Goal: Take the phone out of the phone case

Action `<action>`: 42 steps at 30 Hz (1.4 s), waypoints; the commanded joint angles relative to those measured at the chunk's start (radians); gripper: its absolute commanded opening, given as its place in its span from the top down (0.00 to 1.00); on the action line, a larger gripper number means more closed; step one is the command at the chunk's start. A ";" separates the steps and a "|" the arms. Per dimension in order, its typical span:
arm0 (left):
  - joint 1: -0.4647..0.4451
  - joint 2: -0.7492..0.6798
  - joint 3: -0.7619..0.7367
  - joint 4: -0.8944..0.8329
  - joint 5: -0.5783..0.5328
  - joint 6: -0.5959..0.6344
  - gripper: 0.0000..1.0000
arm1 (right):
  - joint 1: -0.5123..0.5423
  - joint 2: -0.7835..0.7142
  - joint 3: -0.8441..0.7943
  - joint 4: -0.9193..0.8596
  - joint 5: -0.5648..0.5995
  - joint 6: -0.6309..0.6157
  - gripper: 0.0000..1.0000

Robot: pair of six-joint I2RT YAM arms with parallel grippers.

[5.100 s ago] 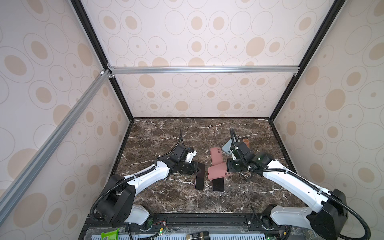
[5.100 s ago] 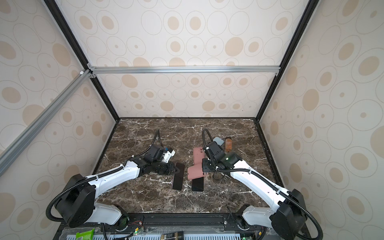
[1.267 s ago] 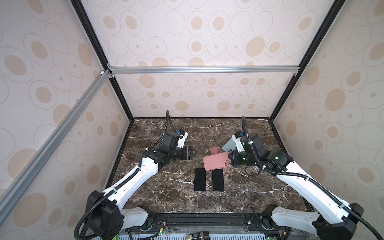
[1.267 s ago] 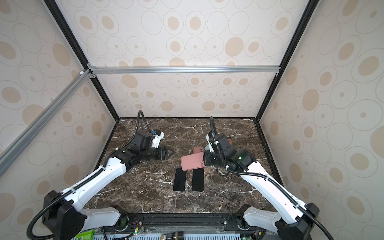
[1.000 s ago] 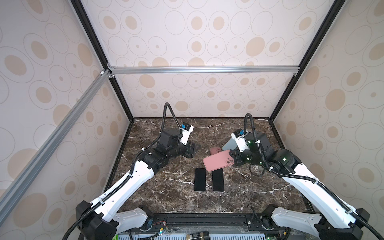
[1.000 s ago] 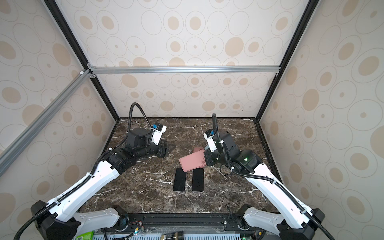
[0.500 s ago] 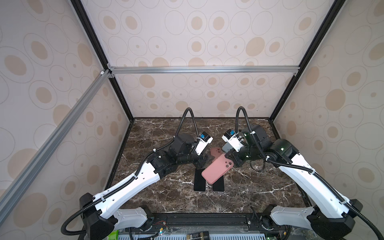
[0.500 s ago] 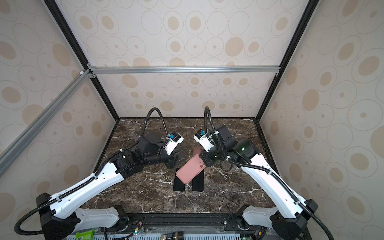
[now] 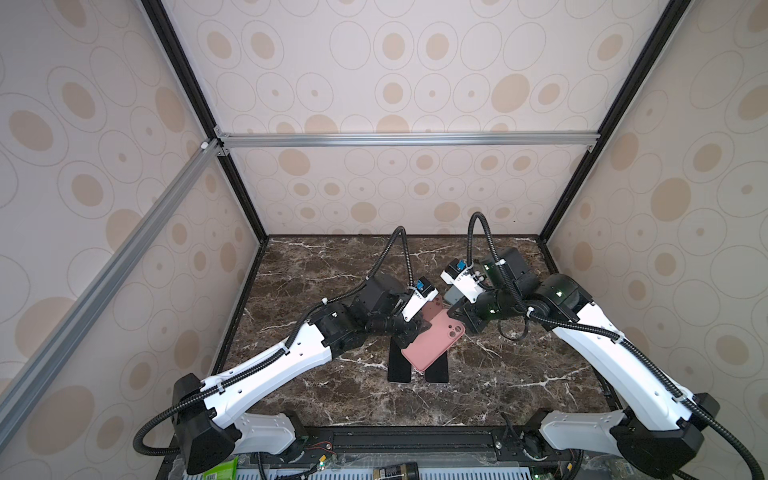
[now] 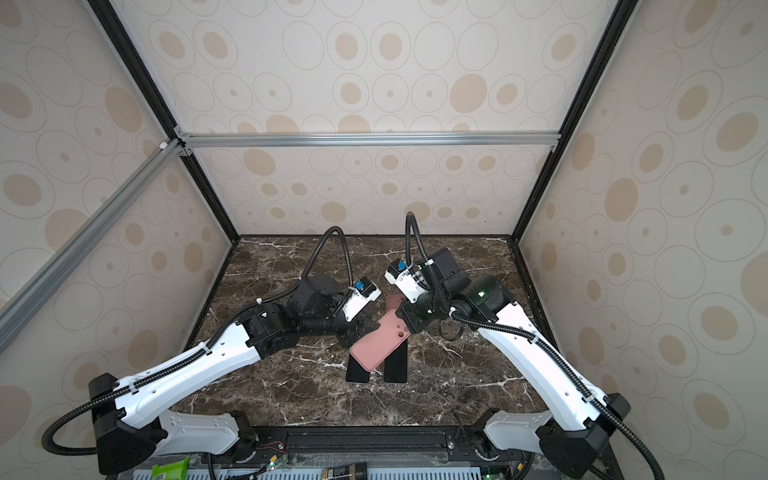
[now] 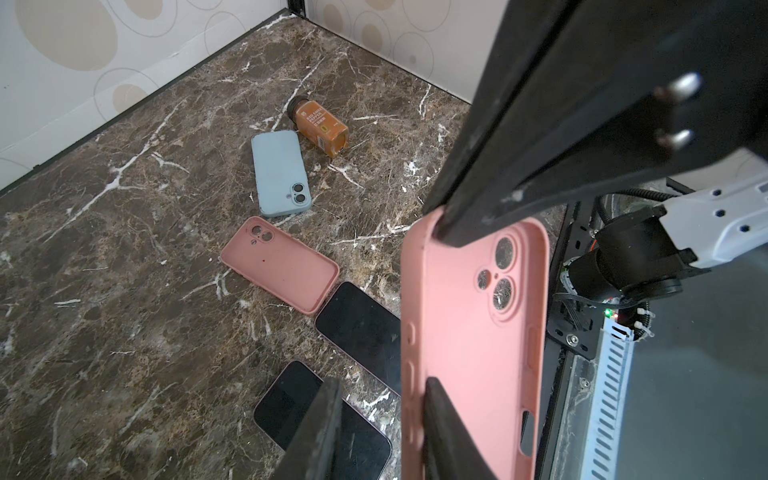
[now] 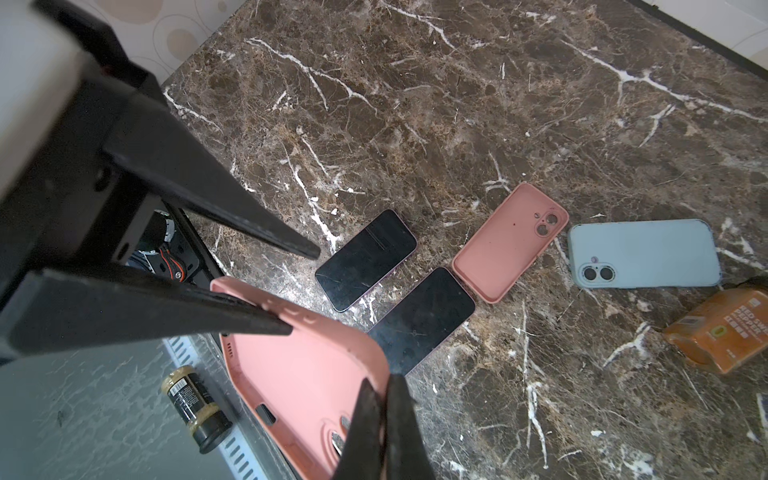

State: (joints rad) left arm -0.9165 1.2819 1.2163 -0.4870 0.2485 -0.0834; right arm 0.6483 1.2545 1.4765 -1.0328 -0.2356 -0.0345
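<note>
Pink case (image 9: pixel 432 345) being held above 2 phones (image 9: pixel 398 371), long axis diag, cam end far-right, being pinched there by R gripper (image 12: pixel 380 411); rim being straddled by part-open L gripper (image 11: pixel 382 384). Phones being half-hidden.

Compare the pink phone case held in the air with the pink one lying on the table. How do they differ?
The lifted case hangs tilted above the marble table; the lying case rests flat on it, hollow side up. The right gripper pinches the lifted case's edge; nothing touches the lying case. Both are pink and empty.
</note>
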 commanded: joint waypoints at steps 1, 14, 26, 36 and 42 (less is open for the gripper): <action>-0.009 0.008 0.028 -0.022 -0.005 0.020 0.71 | -0.006 -0.019 0.005 -0.013 0.025 -0.002 1.00; -0.015 0.015 0.034 -0.022 -0.002 0.012 0.92 | -0.006 -0.044 -0.027 0.023 0.034 0.004 1.00; -0.015 0.047 0.060 -0.013 -0.143 -0.040 1.00 | -0.004 -0.106 -0.093 0.154 0.071 0.071 0.64; 0.030 0.123 -0.044 0.149 -0.422 -0.294 1.00 | -0.004 -0.234 -0.405 0.558 0.279 0.422 0.26; 0.099 0.229 -0.037 0.158 -0.417 -0.452 1.00 | -0.004 -0.136 -0.463 0.658 0.310 0.603 0.23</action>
State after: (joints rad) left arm -0.8524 1.4788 1.1706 -0.3553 -0.1349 -0.4023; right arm 0.6456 1.0790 1.0195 -0.4759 0.0341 0.4320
